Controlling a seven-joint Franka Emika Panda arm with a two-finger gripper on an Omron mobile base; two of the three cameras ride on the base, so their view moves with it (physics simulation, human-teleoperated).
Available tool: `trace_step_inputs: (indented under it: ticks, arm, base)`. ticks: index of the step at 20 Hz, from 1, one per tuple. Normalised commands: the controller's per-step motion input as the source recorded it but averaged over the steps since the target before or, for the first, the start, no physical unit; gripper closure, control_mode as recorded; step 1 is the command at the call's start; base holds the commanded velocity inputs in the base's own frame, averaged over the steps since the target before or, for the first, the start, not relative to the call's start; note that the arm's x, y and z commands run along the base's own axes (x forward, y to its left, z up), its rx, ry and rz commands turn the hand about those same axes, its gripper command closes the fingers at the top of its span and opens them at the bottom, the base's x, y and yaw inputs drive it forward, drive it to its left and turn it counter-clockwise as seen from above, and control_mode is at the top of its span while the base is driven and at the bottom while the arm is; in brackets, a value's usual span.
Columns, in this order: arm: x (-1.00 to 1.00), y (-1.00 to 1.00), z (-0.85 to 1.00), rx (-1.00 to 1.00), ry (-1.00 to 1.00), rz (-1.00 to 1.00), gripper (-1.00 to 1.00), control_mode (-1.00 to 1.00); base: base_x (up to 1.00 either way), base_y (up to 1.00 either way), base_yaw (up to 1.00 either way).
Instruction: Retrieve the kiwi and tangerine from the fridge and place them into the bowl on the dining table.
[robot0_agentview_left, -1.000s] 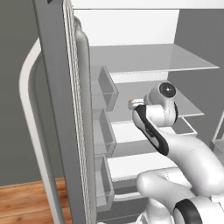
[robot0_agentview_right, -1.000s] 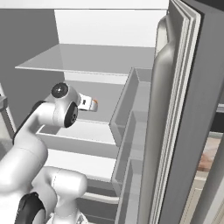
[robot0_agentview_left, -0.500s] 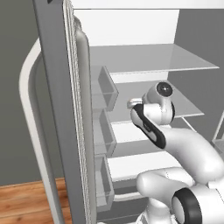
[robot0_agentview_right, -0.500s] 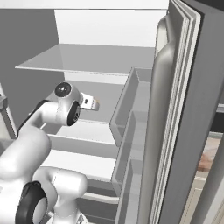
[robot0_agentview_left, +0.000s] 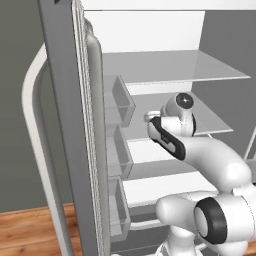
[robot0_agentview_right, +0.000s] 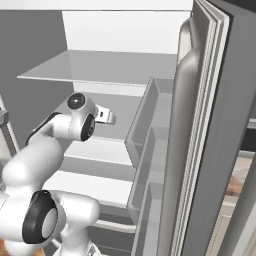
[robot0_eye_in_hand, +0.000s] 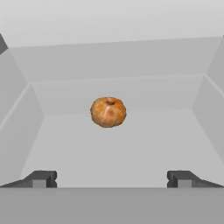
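Item: tangerine (robot0_eye_in_hand: 108, 112), round with no long axis, lay on a white shelf inside the fridge (robot0_agentview_left: 165, 75), centre of the hand view, slightly left of the midline. Claw (robot0_eye_in_hand: 109, 178) stood released, jaws spread wide at lower frame, fruit ahead and apart, untouched. Judged next: a straight advance with a slight leftward correction would bracket it
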Motion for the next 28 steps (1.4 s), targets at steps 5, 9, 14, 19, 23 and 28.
trace_step_inputs:
  ticks: [5, 9, 14, 19, 23, 28]
  arm:
    - [0.23, -0.03, -0.13, 0.0, 0.0, 0.0, -1.0, -1.0]
    - [0.18, -0.02, -0.18, 0.0, 0.0, 0.0, -1.0, -1.0]
    - [0.22, 0.0, -0.15, 0.0, 0.0, 0.0, -1.0, -1.0]
    - [0.28, 0.0, -0.08, 0.0, 0.0, 0.0, -1.0, -1.0]
    - [0.29, 0.0, -0.09, 0.0, 0.0, 0.0, -1.0, -1.0]
    - [0.23, 0.0, -0.1, 0.0, 0.0, 0.0, -1.0, -1.0]
  base:
    - [0.0, 0.0, 0.0]
    - [0.0, 0.0, 0.0]
    - [0.0, 0.0, 0.0]
    - [0.0, 0.0, 0.0]
    - [0.0, 0.0, 0.0]
    - [0.0, 0.0, 0.0]
